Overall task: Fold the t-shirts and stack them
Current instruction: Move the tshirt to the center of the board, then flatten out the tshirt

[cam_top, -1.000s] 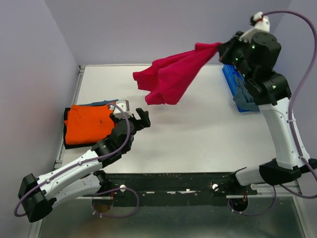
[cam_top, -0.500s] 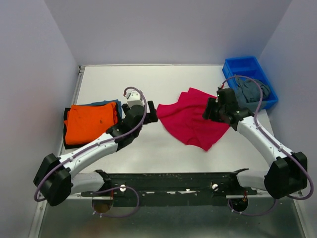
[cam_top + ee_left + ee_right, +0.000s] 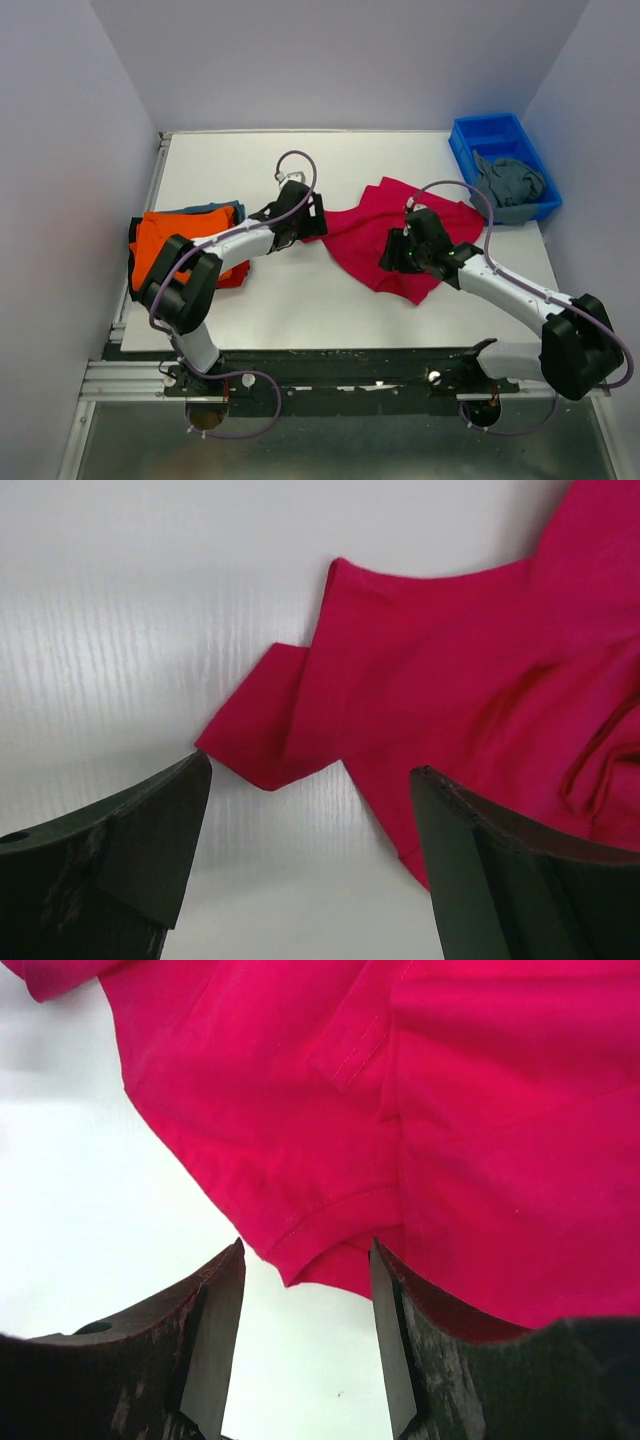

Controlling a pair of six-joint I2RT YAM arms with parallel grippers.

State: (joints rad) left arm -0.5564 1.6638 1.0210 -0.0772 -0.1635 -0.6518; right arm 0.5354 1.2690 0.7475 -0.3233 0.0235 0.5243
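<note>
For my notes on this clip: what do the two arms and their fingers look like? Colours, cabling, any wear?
The left arm and the right arm both have white links with black joint housings. A thin purple cable loops along each one. The fingers are wedge-shaped, dark greenish black and scuffed. No markings are legible.

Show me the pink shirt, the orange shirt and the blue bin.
pink shirt [image 3: 372, 245]: top view, middle of the spread cloth.
orange shirt [image 3: 185, 228]: top view, uncovered part beside the left arm.
blue bin [image 3: 490, 135]: top view, bare floor at its far end.
</note>
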